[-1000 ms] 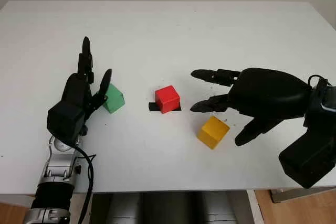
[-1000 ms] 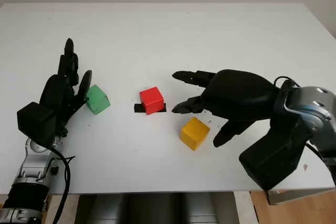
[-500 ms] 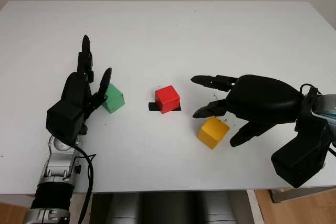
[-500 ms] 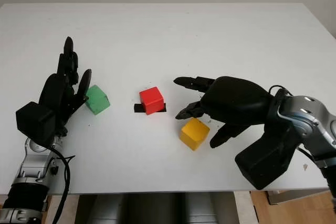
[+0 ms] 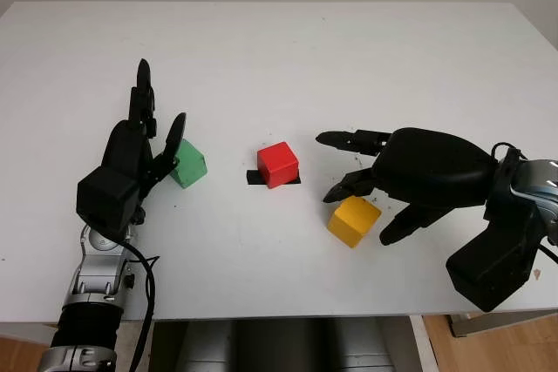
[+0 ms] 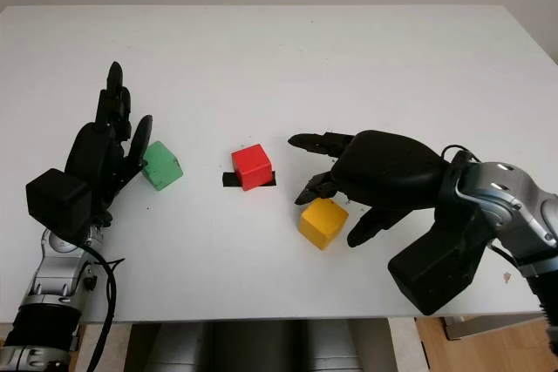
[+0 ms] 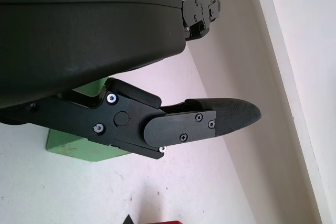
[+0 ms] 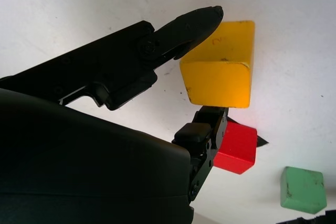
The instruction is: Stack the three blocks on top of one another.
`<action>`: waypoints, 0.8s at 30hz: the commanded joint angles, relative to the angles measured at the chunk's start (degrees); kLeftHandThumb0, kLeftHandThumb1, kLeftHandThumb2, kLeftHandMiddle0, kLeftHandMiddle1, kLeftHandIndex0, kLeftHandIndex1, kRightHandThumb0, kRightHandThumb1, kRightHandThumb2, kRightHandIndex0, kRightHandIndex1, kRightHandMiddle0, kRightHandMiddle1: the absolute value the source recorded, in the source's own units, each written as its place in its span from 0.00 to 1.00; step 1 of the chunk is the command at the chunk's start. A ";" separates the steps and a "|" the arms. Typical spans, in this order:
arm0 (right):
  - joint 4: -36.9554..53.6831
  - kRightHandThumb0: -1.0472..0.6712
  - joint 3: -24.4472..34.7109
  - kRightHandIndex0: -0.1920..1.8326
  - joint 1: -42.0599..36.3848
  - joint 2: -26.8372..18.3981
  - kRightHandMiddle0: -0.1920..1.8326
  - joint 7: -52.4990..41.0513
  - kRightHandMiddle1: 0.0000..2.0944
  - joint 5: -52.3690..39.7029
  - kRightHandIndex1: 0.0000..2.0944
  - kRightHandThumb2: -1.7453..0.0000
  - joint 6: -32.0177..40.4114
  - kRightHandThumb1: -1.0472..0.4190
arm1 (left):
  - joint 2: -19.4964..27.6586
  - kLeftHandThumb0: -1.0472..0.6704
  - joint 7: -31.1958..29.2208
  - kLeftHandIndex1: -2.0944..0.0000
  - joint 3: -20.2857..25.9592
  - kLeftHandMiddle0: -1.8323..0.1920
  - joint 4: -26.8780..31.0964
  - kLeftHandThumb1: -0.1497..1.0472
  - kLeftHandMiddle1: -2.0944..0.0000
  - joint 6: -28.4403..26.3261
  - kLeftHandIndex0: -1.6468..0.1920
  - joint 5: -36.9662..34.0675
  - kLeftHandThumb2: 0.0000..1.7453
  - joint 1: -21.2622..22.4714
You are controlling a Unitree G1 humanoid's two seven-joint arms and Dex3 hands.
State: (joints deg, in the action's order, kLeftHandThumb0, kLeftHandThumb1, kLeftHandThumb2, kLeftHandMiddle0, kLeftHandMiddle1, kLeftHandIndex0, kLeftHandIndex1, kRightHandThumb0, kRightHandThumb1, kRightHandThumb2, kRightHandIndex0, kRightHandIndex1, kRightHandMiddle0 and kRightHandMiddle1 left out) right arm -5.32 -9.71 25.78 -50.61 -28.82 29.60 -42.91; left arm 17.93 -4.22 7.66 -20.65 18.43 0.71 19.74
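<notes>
The left hand (image 5: 131, 158) is open at the table's (image 5: 279, 50) nine o'clock side, its fingers just beside the green block (image 5: 188, 164) without grasping it. At centre the red block (image 5: 278, 164) sits on a black mark (image 5: 255, 178). At about four o'clock from it lies the yellow block (image 5: 353, 219), still on the table, with the right hand (image 5: 410, 172) open over it, fingers either side, nothing gripped. If that hand closes off-centre, I judge the block could twist or skid away. A faint handwritten '2' appears on the yellow block.
</notes>
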 commanded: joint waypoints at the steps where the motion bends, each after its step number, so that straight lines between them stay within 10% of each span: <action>1: -0.60 0.25 -0.18 0.15 0.50 0.51 0.29 0.42 0.39 -1.10 0.03 0.97 -0.73 0.13 | 0.08 0.19 0.50 0.98 0.15 0.99 1.10 1.00 0.97 -0.13 1.00 0.73 0.30 -0.85; 14: -2.75 0.37 0.20 0.22 0.25 2.22 0.30 1.75 0.65 -4.20 0.04 0.96 -2.65 0.07 | -0.19 0.19 0.20 0.97 0.25 0.99 2.01 1.00 0.97 -0.60 0.99 0.32 0.30 -1.23; 24: -5.08 0.38 -0.16 0.23 0.89 2.25 0.32 4.41 0.67 -1.36 0.04 0.97 -4.44 0.09 | -0.26 0.19 0.32 0.97 0.25 0.99 1.95 1.00 0.97 -0.55 0.99 0.35 0.31 -1.20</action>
State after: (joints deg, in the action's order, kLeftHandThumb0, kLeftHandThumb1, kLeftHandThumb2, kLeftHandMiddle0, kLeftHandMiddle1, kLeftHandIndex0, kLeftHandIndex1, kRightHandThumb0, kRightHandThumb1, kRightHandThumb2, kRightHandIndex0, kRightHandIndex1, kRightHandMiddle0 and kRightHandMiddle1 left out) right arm -9.98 -9.73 26.39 -48.41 -24.75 27.87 -46.82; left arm 17.93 -3.96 7.66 -19.35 17.51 1.10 19.45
